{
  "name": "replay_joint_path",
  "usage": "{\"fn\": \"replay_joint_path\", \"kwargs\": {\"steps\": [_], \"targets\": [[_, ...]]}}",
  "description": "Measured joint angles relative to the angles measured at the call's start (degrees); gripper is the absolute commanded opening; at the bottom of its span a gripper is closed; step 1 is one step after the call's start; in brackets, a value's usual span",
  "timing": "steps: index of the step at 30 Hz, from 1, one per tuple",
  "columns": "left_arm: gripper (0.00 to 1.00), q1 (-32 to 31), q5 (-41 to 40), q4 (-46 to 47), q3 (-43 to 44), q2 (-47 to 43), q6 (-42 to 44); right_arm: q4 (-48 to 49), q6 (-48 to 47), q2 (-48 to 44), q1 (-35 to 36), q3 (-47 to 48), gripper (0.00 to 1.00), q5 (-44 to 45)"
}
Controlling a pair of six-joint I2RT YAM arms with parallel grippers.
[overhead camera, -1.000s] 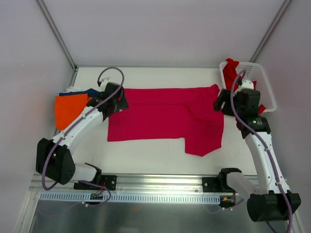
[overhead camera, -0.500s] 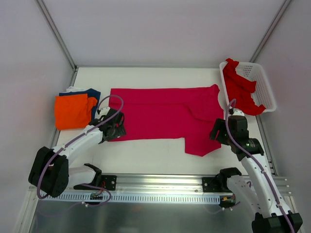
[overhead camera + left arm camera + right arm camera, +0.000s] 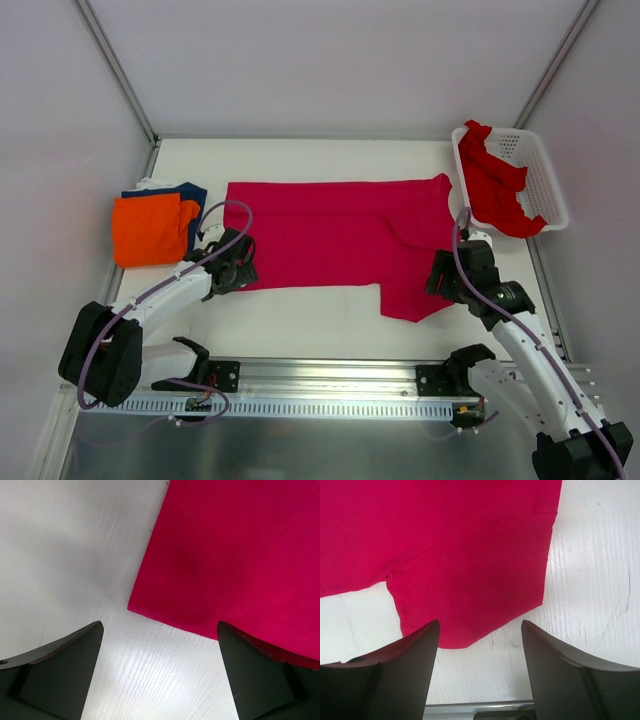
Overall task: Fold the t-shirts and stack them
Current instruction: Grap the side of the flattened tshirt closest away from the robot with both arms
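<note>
A crimson-pink t-shirt (image 3: 340,235) lies spread flat across the middle of the table, one sleeve hanging toward the near edge at the right. My left gripper (image 3: 240,270) hovers open at its near left corner. In the left wrist view that corner (image 3: 235,555) lies just beyond the left gripper (image 3: 159,630), with bare table between the fingers. My right gripper (image 3: 447,275) is open over the near right sleeve. In the right wrist view the sleeve's hem (image 3: 470,555) lies just ahead of the right gripper (image 3: 480,625). Folded orange (image 3: 148,228) and navy (image 3: 190,192) shirts sit at the left.
A white lattice basket (image 3: 545,170) stands at the back right with a brighter red shirt (image 3: 495,185) draped in and over it. The metal rail (image 3: 320,385) with both arm bases runs along the near edge. Grey walls close in the table.
Both arms drew back toward the near edge: the left gripper from the shirt's far left corner to its near left corner, the right from beside the basket to the near sleeve. The right jaws narrowed a little.
</note>
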Motion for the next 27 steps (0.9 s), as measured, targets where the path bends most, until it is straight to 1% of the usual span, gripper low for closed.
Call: {"fn": "replay_joint_path", "kwargs": {"steps": [7,10,16,22,27], "targets": [[0.99,0.0,0.1,2.8,-0.5,0.0,0.0,-1.4,1.3,-0.8,1.6,0.0,0.7,2.3],[0.97,0.0,0.2,3.2,-0.7,0.0,-0.2,-1.5,1.7,-0.9,2.1,0.0,0.7,2.5],[0.95,0.0,0.6,3.5,-1.8,0.1,-2.8,-1.5,2.3,-0.9,3.1,0.0,0.69,2.7],[0.93,0.0,0.8,3.9,-2.0,3.6,-4.8,-2.2,2.6,-0.9,3.7,0.0,0.69,4.0],[0.92,-0.1,0.7,4.6,-2.0,3.8,-5.4,-2.6,2.9,0.6,3.8,-0.1,0.68,5.4]]}}
